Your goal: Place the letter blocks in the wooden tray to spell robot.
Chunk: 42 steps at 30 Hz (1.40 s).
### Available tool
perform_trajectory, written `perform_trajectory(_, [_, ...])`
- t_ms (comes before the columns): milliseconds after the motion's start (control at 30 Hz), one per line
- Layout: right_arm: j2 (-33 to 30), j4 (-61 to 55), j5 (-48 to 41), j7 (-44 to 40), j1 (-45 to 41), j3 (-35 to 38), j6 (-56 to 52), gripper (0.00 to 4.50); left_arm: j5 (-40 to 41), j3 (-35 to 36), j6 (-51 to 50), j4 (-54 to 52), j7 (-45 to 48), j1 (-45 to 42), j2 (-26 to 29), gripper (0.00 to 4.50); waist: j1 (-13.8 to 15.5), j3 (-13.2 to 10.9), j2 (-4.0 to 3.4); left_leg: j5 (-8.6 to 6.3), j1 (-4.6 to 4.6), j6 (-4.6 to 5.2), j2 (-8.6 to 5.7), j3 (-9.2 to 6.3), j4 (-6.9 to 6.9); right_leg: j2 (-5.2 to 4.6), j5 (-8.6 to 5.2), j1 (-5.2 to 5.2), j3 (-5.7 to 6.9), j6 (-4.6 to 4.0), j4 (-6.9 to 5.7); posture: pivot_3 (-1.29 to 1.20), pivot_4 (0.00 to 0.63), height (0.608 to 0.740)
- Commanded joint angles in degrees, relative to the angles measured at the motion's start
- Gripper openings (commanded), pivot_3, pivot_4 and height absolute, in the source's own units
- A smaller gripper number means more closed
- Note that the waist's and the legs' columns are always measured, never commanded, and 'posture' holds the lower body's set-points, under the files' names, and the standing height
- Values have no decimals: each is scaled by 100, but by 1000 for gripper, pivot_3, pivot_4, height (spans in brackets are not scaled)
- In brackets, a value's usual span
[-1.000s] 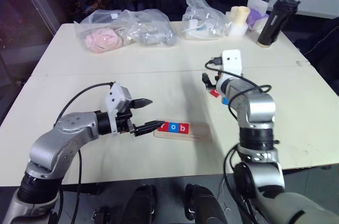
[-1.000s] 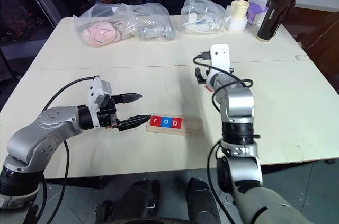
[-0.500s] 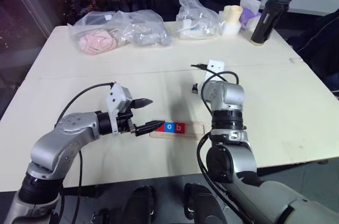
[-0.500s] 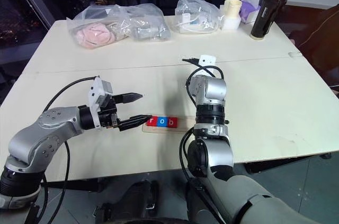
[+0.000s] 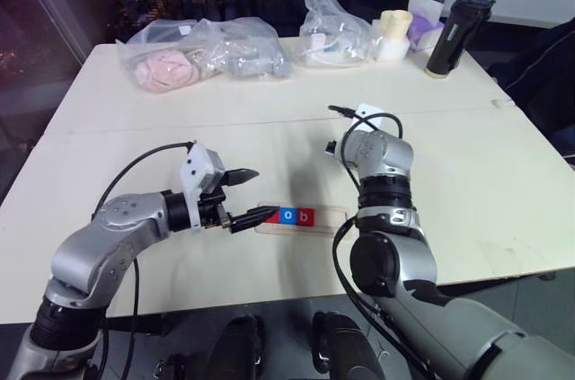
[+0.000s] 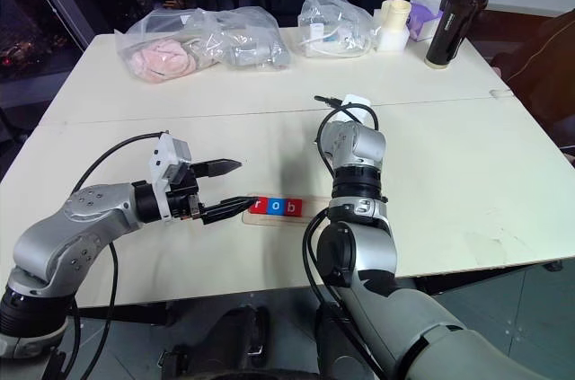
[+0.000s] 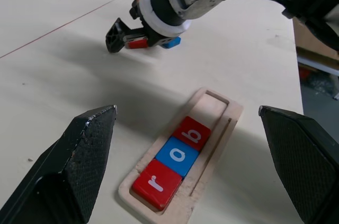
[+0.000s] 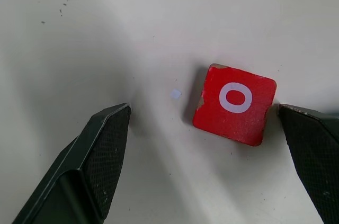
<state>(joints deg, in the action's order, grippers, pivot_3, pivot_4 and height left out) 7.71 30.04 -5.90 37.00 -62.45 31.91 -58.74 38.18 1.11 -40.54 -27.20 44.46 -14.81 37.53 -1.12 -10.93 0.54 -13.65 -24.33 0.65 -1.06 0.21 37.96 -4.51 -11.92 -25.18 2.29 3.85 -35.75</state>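
Observation:
The wooden tray (image 7: 214,100) lies on the table and holds three letter blocks in a row: red r (image 7: 156,184), blue o (image 7: 179,155) and red b (image 7: 195,133). Its far end is bare. My left gripper (image 5: 265,191) hovers open at the tray's left end, one fingertip over the r. Beyond the tray, my right gripper (image 8: 204,110) points down at the table, open. A loose red o block (image 8: 234,104) lies flat between its fingers (image 8: 100,155), close to one pad. A blue block (image 7: 170,42) sits beside that gripper, its letter hidden.
Clear plastic bags (image 5: 202,52) (image 5: 332,30) lie along the table's far side. A white cup (image 5: 391,34) and a black tumbler (image 5: 449,34) stand at the far right. Bare tabletop (image 5: 485,173) spreads to the right of the tray.
My right arm has swung down and to the left with its wrist turning, bringing its fingers around the red o block. The left gripper has held still. The camera shifted slightly.

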Motion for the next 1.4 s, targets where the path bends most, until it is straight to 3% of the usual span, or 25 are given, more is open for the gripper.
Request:
perform_trajectory(33, [-40,-13,-152,130,-5,95,-72,3090,72,137,44,-188,-10,4,26,4500,-9,0,0,0,0,0,0,0,0,0,0,0,0,0,0,0,150,740])
perform_trajectory(133, [-43,-120,-219,170,27,113,-166,1493,73,135,43,-177,-2,-8,29,4500,-22,0,0,0,2,0,1,0,0,1,0,0,0,0,0,0,150,740])
perform_trajectory(167, [-54,-173,-240,173,51,109,-210,1146,76,136,41,-172,0,-12,28,4500,-29,0,0,0,2,0,1,0,0,1,0,0,-1,0,-1,0,150,740])
perform_trajectory(333, [-230,-678,-317,-141,166,-172,-612,1149,74,106,41,-173,0,-17,8,4500,-25,0,0,0,3,0,7,-2,-2,8,-1,-2,0,1,-2,0,150,740])
perform_trajectory(467, [-923,-2308,-640,-1480,597,-1424,-1721,1149,99,79,26,-144,12,-49,-26,4500,15,-4,-6,0,-7,0,4,-2,-2,4,-4,-4,-1,5,6,0,150,740])
perform_trajectory(600, [-1689,-3938,-1196,-2451,1188,-1869,-3137,1149,33,28,87,-81,87,-22,-27,4500,15,-5,-7,-3,-12,5,1,-1,-4,1,-8,-1,0,13,23,0,150,740])
perform_trajectory(833, [-3078,-6191,-2478,-3060,3257,-1837,-3376,1149,-11,-9,147,6,214,-23,-37,4500,57,-5,-7,-6,-15,8,-4,-5,-25,-7,-18,-1,3,26,44,0,150,740])
perform_trajectory(1033, [-3252,-7219,-3324,-2683,4462,-1622,-3376,1149,-99,-114,225,222,383,-196,-26,4500,44,-5,-5,-7,-7,9,6,-1,-25,-3,-27,1,0,41,48,0,150,740])
perform_trajectory(1400, [-2740,-7438,-4501,-1342,5215,-1495,-3376,1149,-183,-153,238,326,565,-296,-4,4500,65,-5,-5,-8,-16,7,9,-2,-28,-15,-19,-2,-2,25,64,0,150,740])
